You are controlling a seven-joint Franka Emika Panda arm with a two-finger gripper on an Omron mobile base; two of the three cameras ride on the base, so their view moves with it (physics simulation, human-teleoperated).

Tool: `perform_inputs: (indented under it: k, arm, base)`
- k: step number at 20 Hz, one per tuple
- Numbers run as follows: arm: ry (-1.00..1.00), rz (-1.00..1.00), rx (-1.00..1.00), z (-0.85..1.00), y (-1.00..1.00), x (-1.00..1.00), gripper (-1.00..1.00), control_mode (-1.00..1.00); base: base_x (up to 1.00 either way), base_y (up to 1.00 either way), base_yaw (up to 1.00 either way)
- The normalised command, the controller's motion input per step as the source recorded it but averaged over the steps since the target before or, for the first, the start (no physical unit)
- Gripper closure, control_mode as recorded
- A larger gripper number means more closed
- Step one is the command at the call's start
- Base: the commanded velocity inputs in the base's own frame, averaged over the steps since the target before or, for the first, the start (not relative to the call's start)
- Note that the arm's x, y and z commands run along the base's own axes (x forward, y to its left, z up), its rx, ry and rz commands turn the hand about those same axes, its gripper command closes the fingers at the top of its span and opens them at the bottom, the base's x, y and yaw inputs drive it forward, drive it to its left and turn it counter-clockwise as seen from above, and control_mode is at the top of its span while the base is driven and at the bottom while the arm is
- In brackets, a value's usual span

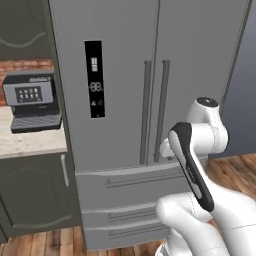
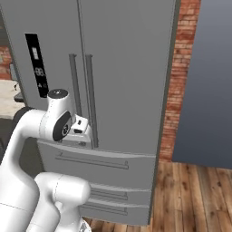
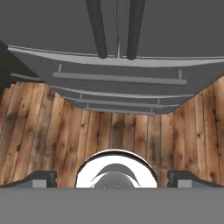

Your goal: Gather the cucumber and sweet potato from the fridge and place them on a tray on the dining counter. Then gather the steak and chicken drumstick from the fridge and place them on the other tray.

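Fridge (image 1: 150,100), a grey French-door unit, stands closed directly ahead of the arm. Its two vertical door handles (image 1: 155,110) run side by side at the centre seam, and a black display panel (image 1: 94,79) sits on the left door. Below the doors are stacked drawers (image 1: 130,185), each with a horizontal bar handle, all shut. The cucumber, sweet potato, steak and drumstick cannot be seen; the closed doors hide the interior. Gripper (image 3: 112,179) is held low in front of the fridge, pointing down toward the wooden floor (image 3: 43,131), jaws spread wide and empty, with one fingertip (image 3: 41,178) at each lower corner of the hand view. A coffee machine (image 1: 31,100) rests on the worktop (image 1: 25,142) left of the fridge, near its right edge.
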Motion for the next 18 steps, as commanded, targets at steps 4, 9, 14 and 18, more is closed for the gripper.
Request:
perform_inputs:
  k: [4,9,14,18]
  arm:
    - [0.00,0.00,0.00,0.00,0.00,0.00,-1.00,1.00]
    - [0.00,0.00,0.00,0.00,0.00,0.00,-1.00,1.00]
    - [0.00,0.00,0.00,0.00,0.00,0.00,-1.00,1.00]
    - [0.00,0.00,0.00,0.00,0.00,0.00,-1.00,1.00]
  base:
    - [-0.35,0.28,0.00]
    - [-0.54,0.01,0.00]
    - [-0.27,0.04,0.00]
    - [-0.16,0.04,0.00]
